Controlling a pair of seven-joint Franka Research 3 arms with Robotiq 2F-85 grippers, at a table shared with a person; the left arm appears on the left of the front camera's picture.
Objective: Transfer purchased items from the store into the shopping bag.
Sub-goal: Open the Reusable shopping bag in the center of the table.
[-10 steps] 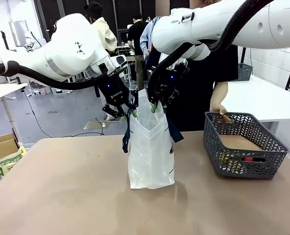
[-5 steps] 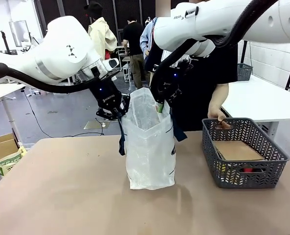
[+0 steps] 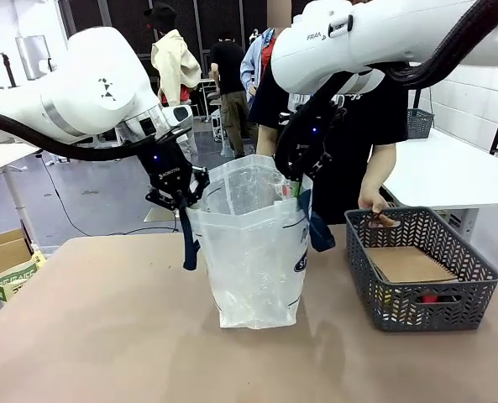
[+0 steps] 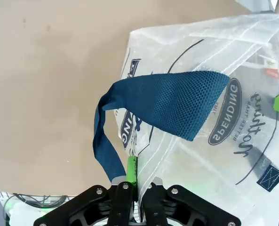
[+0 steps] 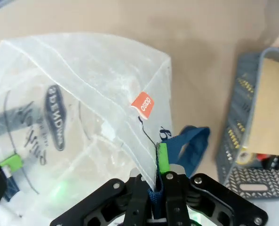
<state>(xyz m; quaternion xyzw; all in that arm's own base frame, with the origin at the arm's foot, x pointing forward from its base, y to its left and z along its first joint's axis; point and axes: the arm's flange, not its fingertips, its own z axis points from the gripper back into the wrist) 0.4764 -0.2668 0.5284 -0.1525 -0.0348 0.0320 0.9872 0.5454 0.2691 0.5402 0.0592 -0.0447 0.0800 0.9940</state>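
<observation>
The shopping bag [image 3: 253, 252] stands upright mid-table, its mouth stretched wide. My left gripper [image 3: 184, 200] is shut on the bag's left rim beside a navy strap [image 4: 172, 106]. My right gripper [image 3: 292, 186] is shut on the right rim, where the other strap [image 5: 188, 143] hangs down. In the wrist views each gripper [image 4: 135, 175] [image 5: 159, 165] pinches the clear plastic edge between green pads. The store, a dark grey slotted basket [image 3: 358, 260], sits to the right and holds a flat brown cardboard piece [image 3: 408, 263] and a red pack [image 3: 429, 296].
A person stands at the far side with a hand [image 3: 373, 206] on the basket's far rim. The tan table [image 3: 106, 336] has free room left of and in front of the bag. A cardboard box [image 3: 5, 252] sits off the table at far left.
Both grippers closed on the bag's rim and drew apart, the left one leftward and the right one rightward, pulling the bag's mouth from narrow to wide open.
</observation>
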